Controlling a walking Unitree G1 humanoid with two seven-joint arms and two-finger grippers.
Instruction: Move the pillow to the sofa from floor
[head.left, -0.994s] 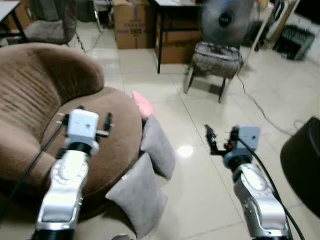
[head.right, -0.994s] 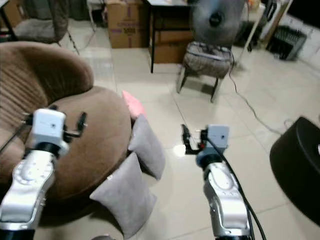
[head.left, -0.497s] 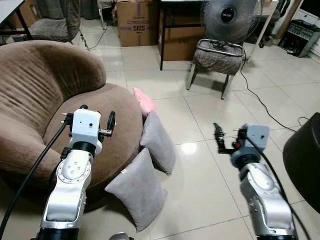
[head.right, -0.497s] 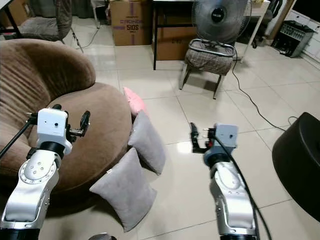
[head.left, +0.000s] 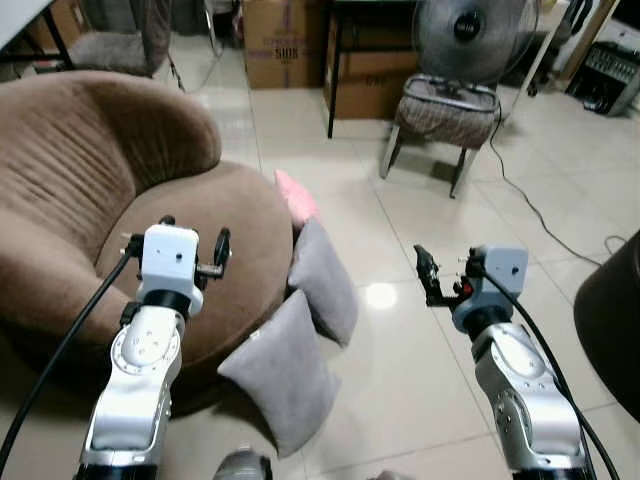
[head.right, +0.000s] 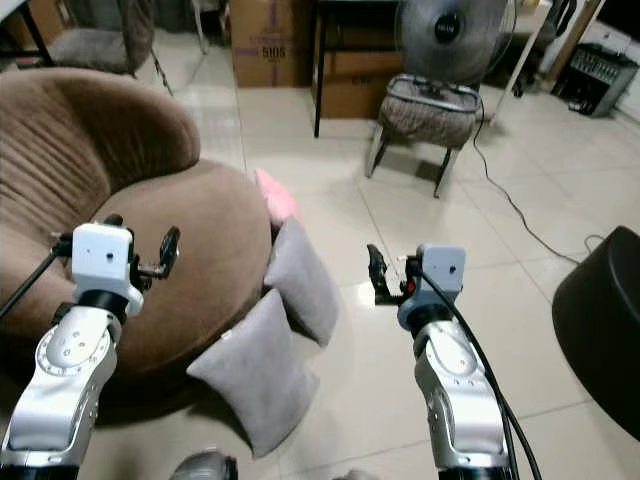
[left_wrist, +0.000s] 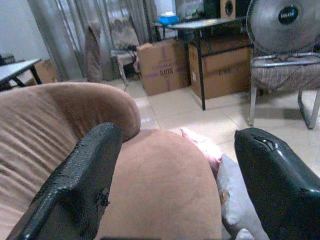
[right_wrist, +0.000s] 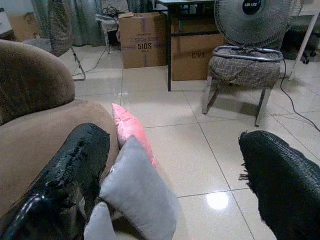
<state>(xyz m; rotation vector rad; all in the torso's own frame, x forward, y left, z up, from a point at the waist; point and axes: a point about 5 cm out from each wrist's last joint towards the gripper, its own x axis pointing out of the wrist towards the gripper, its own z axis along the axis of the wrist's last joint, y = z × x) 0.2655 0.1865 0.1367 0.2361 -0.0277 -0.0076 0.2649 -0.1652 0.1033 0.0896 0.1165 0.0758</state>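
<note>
- Brown plush sofa (head.left: 90, 200) sits slightly higher in the head views than half a second ago; that whole-scene shift reads as the robot's head moving, not the furniture.
- Tiled floor (head.left: 420, 370) to the right of the sofa carries all three cushions, none moved since the earlier pictures.
- Nearest grey pillow (head.left: 280, 372) leans against the sofa's base on the near side; a second grey pillow (head.left: 325, 280) stands just beyond it, and a pink pillow (head.left: 296, 197) is wedged farther back against the sofa's edge.
- Left gripper (head.left: 195, 255) hangs over the sofa seat, its fingers (left_wrist: 80, 185) spread wide with nothing between them.
- Right gripper (head.left: 432, 280) hovers over bare tile to the right of the pillows, well apart from them, fingers (right_wrist: 70, 175) likewise spread and empty.
- My judgement: the task is barely started, no pillow grasped, and the robot seems to be squaring up for a reach.
</note>
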